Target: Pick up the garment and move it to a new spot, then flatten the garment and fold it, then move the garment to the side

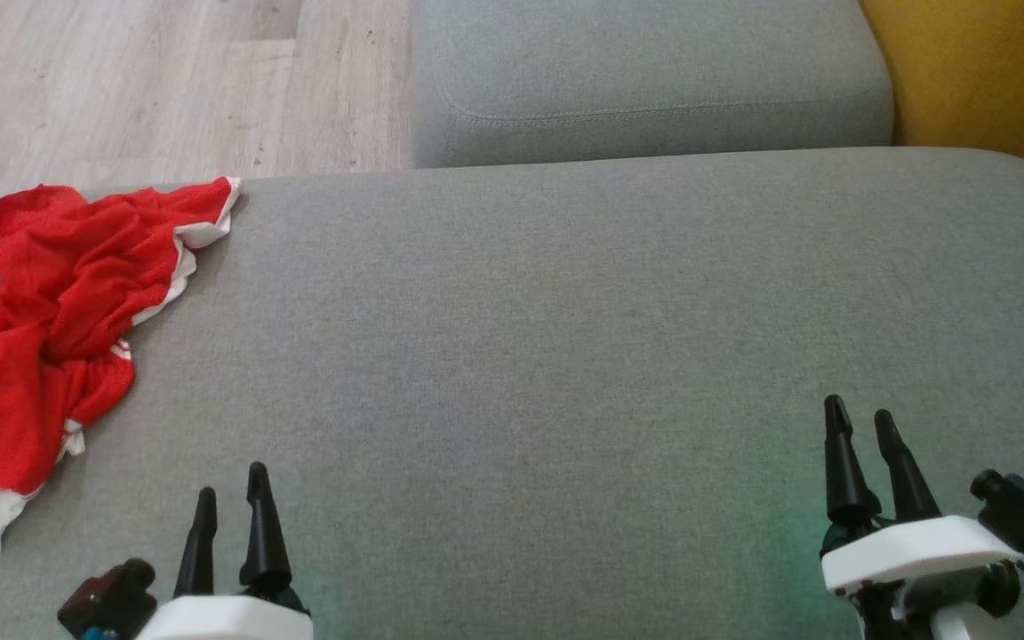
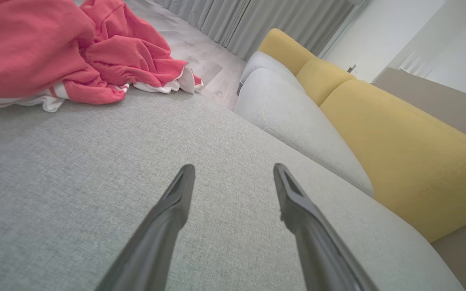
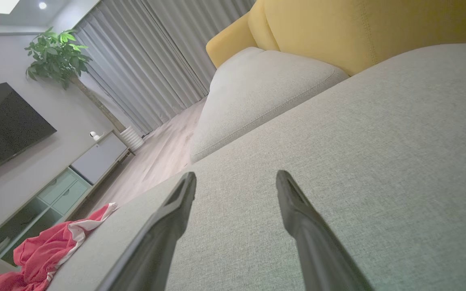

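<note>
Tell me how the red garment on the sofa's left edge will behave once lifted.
Probably floppy: the red garment lies in crumpled folds, so it should sag and drape from any pinch. Likely light, since the mesh-looking fabric seems thin. It may slide, as part seems to overhang the edge of the grey cushion.
</note>
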